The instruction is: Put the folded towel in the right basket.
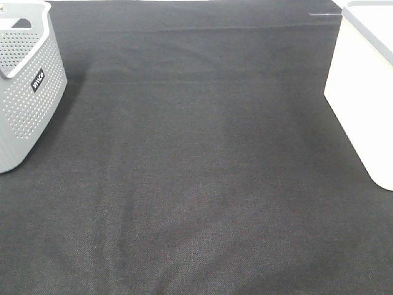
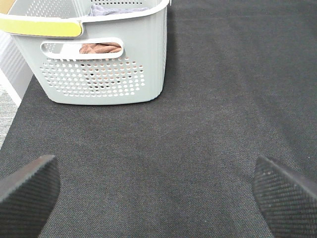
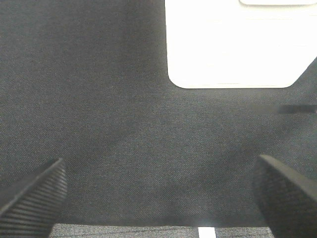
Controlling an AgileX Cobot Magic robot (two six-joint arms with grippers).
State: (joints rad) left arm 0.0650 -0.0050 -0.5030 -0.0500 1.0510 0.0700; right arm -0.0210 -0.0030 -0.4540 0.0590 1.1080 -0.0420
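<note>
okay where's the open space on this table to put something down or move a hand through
The wide black cloth between the grey perforated basket on the left and the white basket on the right is bare, front to back. Only the side edges are taken up by the baskets. The grey basket already holds cloth. Both the left gripper and right gripper hang open over bare cloth.

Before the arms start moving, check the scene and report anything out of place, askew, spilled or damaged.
Nothing looks spilled, damaged or askew. The grey basket stands upright on the left and the white basket on the right, both on the black cloth. One oddity: no towel lies on the cloth; fabric shows only inside the grey basket.
</note>
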